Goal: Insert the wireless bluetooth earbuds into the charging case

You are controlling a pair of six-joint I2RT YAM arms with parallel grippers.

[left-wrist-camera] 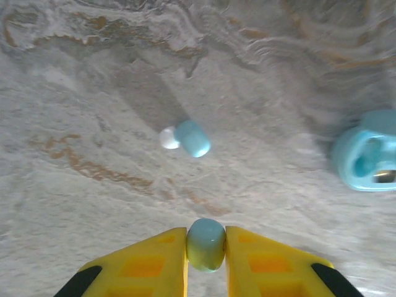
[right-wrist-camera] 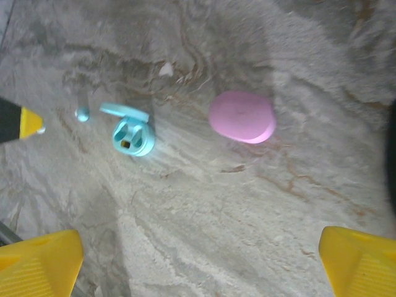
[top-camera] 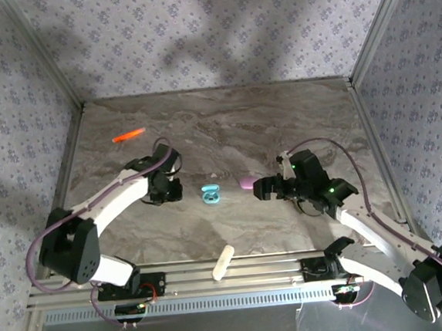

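Observation:
My left gripper point(left-wrist-camera: 206, 253) is shut on a light teal earbud point(left-wrist-camera: 205, 242), pinched between its yellow fingers just above the table. A second teal earbud point(left-wrist-camera: 192, 138) with a white tip lies on the marble ahead of it. The teal charging case point(left-wrist-camera: 365, 158) stands open to the right, its two sockets showing point(right-wrist-camera: 132, 135). From above, the left gripper point(top-camera: 169, 192) is just left of this case point(top-camera: 210, 193). My right gripper point(top-camera: 263, 189) is open with nothing between its fingers point(right-wrist-camera: 359, 263), next to a shut pink case point(right-wrist-camera: 242, 116).
An orange pen-like object point(top-camera: 128, 134) lies at the back left. A cream stick-shaped object point(top-camera: 223, 261) rests on the front rail. A tiny pale pink bit point(right-wrist-camera: 166, 69) lies beyond the teal case. Metal frame posts and patterned walls bound the table.

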